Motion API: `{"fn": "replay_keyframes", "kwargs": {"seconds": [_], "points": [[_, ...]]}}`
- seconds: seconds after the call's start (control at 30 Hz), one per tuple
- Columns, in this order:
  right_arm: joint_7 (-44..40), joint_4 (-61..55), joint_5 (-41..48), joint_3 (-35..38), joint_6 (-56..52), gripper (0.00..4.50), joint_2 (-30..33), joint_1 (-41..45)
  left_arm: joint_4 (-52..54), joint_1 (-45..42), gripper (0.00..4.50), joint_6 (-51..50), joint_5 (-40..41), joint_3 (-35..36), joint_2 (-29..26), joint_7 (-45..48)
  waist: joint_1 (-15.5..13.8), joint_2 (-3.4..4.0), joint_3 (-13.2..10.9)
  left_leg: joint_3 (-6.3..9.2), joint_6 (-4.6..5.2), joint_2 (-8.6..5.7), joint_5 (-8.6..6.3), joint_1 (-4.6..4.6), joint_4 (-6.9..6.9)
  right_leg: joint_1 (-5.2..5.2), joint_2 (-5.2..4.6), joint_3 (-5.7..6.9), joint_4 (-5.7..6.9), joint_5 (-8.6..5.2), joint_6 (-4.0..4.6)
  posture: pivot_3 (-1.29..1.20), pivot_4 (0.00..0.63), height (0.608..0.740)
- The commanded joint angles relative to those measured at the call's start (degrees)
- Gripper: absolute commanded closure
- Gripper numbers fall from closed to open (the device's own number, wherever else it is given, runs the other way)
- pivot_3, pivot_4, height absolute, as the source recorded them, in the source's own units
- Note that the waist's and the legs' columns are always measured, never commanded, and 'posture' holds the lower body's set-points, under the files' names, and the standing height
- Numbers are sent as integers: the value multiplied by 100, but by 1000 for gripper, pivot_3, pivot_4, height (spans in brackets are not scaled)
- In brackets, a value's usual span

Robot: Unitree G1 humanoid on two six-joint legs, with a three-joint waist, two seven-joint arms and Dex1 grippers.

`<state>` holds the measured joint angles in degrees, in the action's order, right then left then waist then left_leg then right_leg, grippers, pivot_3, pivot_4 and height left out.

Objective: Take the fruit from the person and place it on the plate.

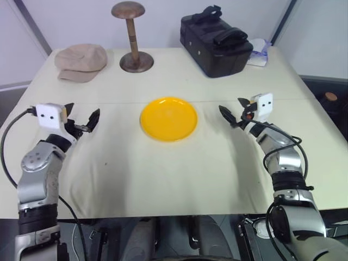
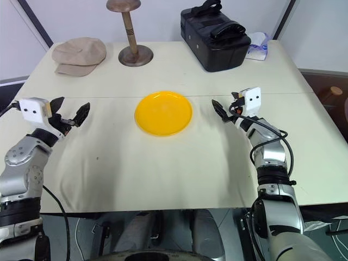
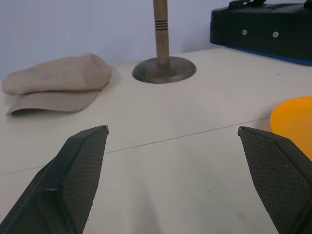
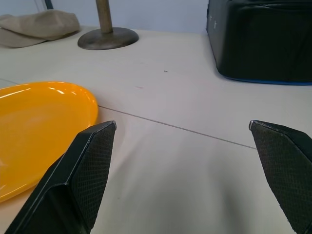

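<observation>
The bright yellow plate (image 1: 169, 118) lies bare in the middle of the cream-covered table. My left gripper (image 1: 81, 118) hovers to its left, open, nothing between its fingers. My right gripper (image 1: 234, 109) hovers to the plate's right, also open and holding nothing. In the left wrist view the plate's rim (image 3: 292, 122) shows beside one black pad; in the right wrist view the plate (image 4: 39, 126) lies close to the left pad. The fruit and the person are out of view.
At the table's far edge sit a beige cap (image 1: 80, 62), a brown wooden stand (image 1: 130, 35) with a round base, a black case (image 1: 216, 41) and a white wrapped item (image 1: 259, 52). The table's side edges (image 1: 321, 130) lie just beyond each arm.
</observation>
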<state>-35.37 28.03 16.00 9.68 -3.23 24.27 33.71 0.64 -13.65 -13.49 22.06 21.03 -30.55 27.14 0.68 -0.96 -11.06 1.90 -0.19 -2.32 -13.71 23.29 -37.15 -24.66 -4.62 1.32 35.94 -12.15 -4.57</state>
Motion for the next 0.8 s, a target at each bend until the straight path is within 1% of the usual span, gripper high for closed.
{"fn": "replay_keyframes", "kwargs": {"seconds": [0.03,0.43,0.8], "points": [[-25,-272,64,134,26,0,129,59,147,21,33,-33,219,81,-19,156,-1,0,0,0,0,0,0,0,0,0,0,0,0,0,0,0,150,740],[-18,-523,90,149,-139,0,182,-163,263,138,33,-10,133,37,52,102,-3,0,0,0,0,0,0,0,0,0,-2,0,0,0,0,0,150,740],[47,-663,93,152,-188,0,161,-270,116,28,33,27,106,4,37,146,-3,0,0,0,0,0,0,0,0,0,-2,0,0,0,0,0,150,740]]}}
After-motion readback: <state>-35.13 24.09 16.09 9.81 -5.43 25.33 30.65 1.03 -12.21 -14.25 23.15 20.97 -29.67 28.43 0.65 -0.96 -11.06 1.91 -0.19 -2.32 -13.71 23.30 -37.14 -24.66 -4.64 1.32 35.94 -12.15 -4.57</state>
